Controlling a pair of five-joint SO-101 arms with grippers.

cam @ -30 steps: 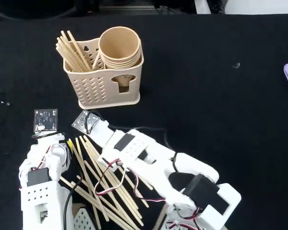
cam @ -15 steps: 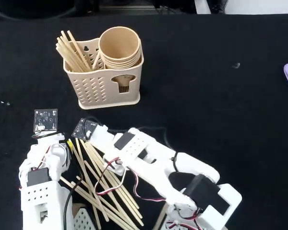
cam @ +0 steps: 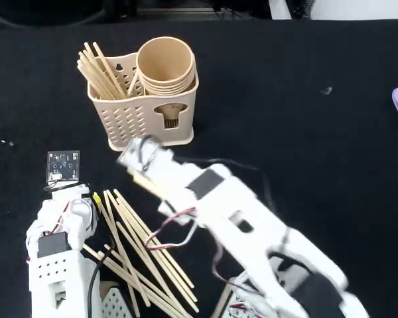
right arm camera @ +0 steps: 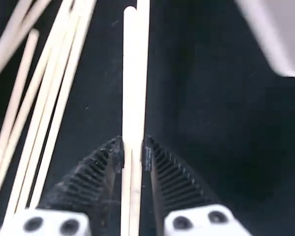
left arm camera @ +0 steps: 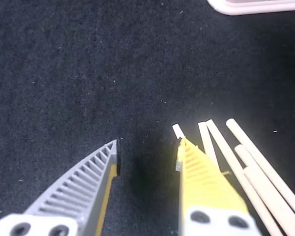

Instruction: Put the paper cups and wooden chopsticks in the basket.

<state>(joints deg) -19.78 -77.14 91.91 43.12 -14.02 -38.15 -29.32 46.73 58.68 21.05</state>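
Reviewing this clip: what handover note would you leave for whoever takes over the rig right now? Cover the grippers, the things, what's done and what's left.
Right gripper: jaws shut on two chopsticks, held near the front of the basket.
Left gripper: jaws open and empty, low over the table beside the ends of the loose chopsticks.
Done: the paper cups sit stacked in one basket compartment. A bunch of chopsticks stands in the other.
Left: put the held two in the basket, then clear the loose pile, which will probably take several grabs.
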